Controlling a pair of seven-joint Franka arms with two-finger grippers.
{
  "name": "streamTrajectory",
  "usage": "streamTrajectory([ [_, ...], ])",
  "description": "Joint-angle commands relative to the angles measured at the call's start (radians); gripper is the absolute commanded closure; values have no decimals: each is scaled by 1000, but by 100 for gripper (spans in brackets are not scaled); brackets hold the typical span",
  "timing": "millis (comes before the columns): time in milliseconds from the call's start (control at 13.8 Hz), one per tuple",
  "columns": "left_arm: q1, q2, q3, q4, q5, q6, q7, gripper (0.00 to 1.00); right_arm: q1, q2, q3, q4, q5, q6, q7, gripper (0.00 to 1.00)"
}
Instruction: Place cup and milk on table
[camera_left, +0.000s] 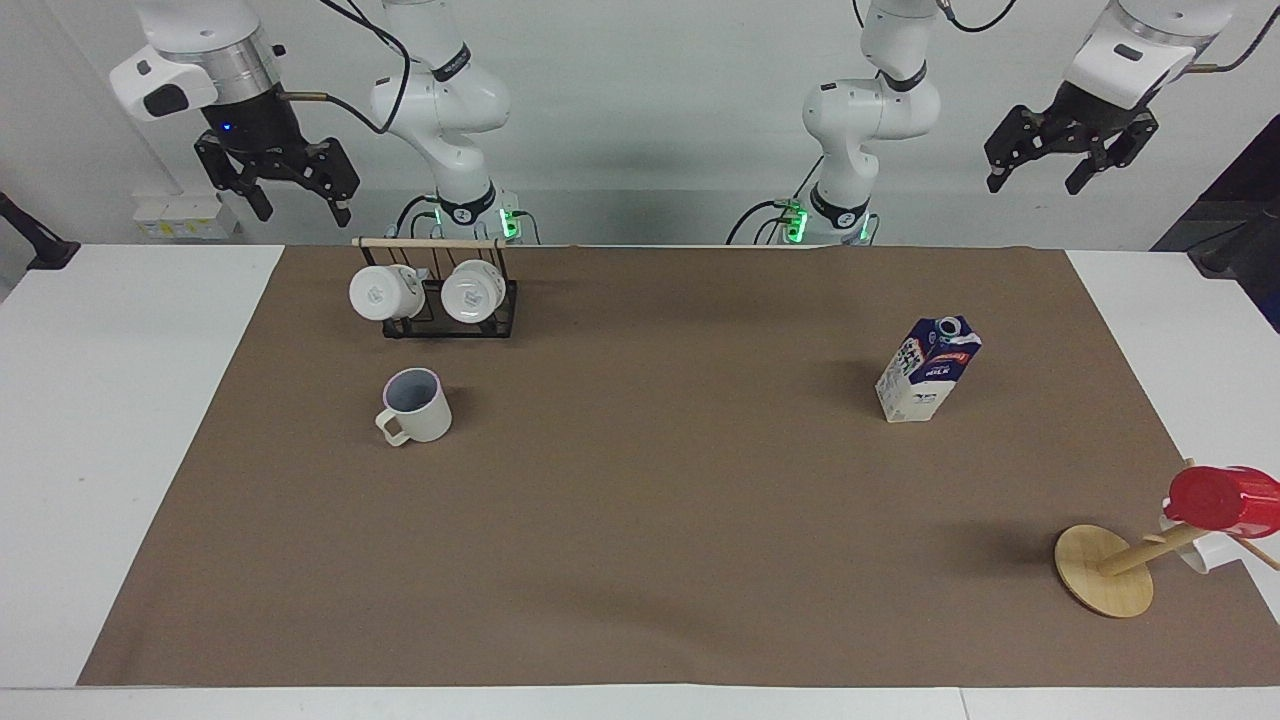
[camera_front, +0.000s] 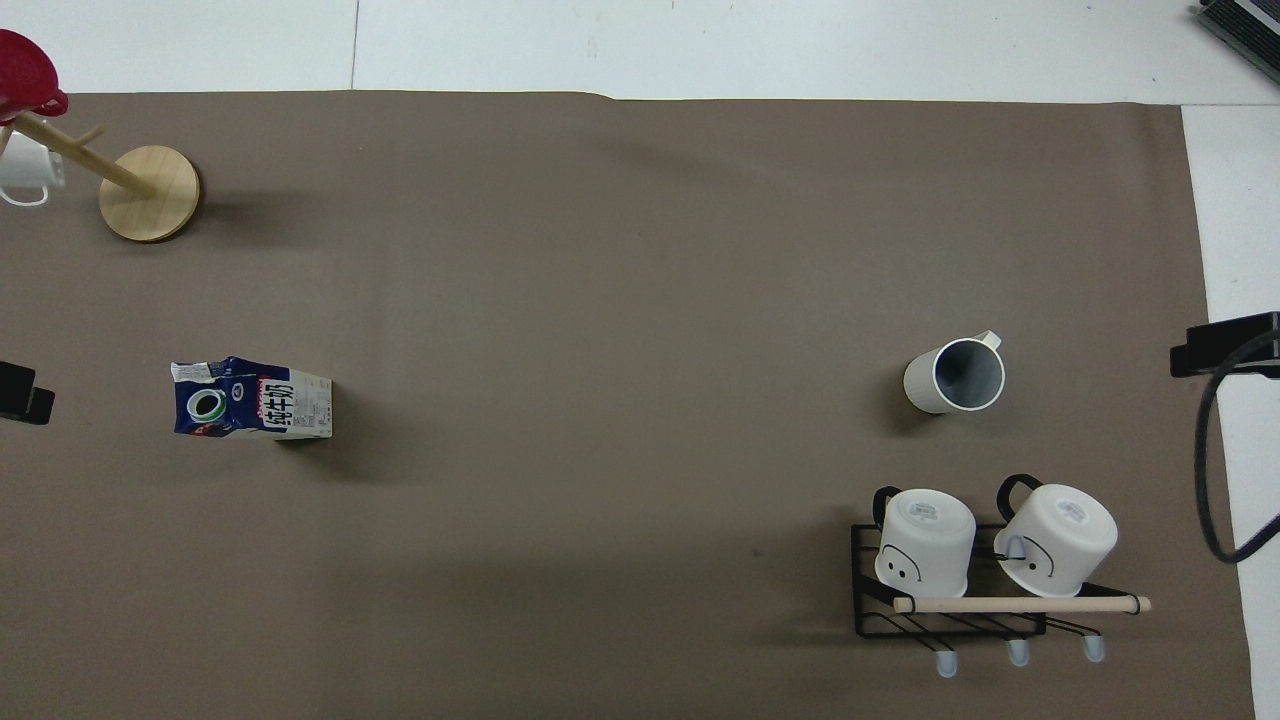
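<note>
The cream-beige cup (camera_left: 418, 405) stands upright on the brown sheet of the table (camera_left: 660, 520), toward the right arm's end, a little farther from the robots than the mug rack. It also shows in the overhead view (camera_front: 955, 376). The milk (camera_left: 928, 370) carton stands upright toward the left arm's end, and shows in the overhead view (camera_front: 250, 400). My right gripper (camera_left: 300, 212) hangs open and empty, high over the table's edge at its own end. My left gripper (camera_left: 1035, 185) hangs open and empty, high over its own end.
A black wire rack (camera_left: 450, 300) with two whiter mugs stands near the right arm's base. A wooden mug tree (camera_left: 1105, 570) carrying a glossy red cup (camera_left: 1220, 498) stands at the left arm's end, farthest from the robots.
</note>
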Motion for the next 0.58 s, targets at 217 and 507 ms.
streamTrajectory([
  [217,20,-11,-10,-2,-13,-10,-2,0,-3,-27,1,-31,8,1,-8,0],
  [507,20,-11,-10,-2,-13,-11,-2,0,-6,-25,1,-36,8,33,-8,0],
])
